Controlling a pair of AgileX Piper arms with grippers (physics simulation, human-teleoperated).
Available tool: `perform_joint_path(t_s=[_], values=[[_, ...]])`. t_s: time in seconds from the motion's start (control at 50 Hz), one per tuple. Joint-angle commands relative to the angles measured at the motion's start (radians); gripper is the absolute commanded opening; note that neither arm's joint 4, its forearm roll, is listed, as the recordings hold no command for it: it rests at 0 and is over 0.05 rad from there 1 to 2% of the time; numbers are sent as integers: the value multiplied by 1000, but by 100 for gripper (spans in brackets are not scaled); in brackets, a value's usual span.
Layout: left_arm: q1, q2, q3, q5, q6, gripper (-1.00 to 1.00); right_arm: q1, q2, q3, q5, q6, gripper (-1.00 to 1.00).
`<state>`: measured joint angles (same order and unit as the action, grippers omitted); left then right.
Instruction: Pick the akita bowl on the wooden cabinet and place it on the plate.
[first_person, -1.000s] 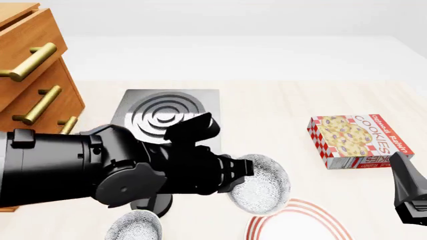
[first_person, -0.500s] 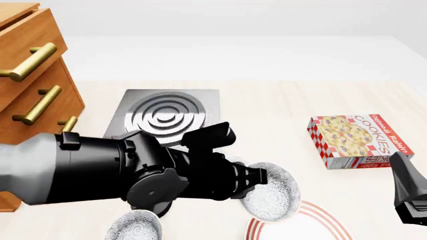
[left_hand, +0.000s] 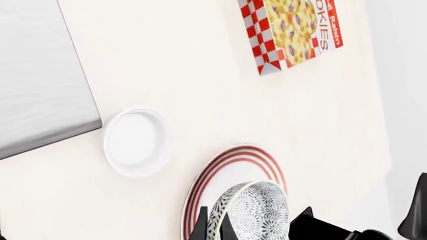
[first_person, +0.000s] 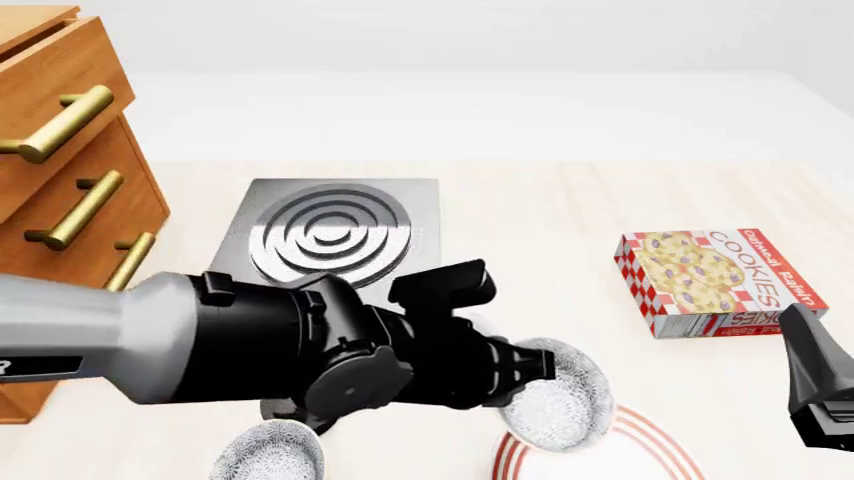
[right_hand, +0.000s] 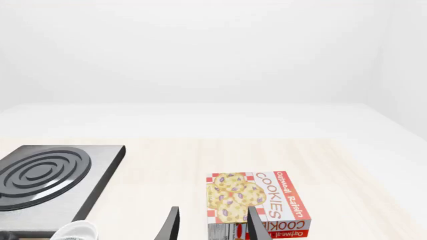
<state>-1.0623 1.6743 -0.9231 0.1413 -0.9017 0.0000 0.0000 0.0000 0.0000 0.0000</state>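
Gripping speckled akita bowl (first_person: 561, 400) rim, left gripper (left_hand: 212, 227) above red-ringed plate (left_hand: 230, 165)

One thing carries readable print — the cookie box (first_person: 705, 282) lying flat on the worktop (first_person: 561, 200). In the front view its top face reads "COOKIES" in large red letters, with "Oatmeal Raisin" in smaller white letters on the red band beside it. The right wrist view shows the same words — "COOKIES" and "Oatmeal Raisin" — on the box (right_hand: 257, 202). The small print on its side panel is too fine to read.
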Motion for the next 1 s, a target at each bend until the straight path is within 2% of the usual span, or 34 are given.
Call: perform_joint_path(t_s=[0.02, 0.32, 1.0], values=[[-7, 43, -23, -18, 1, -100, 0, 0, 0, 0, 0, 100], [-46, 92, -41, -34, -17, -100, 0, 0, 0, 0, 0, 100], [-70, 140, -73, -40, -24, -100, 0, 0, 0, 0, 0, 100]])
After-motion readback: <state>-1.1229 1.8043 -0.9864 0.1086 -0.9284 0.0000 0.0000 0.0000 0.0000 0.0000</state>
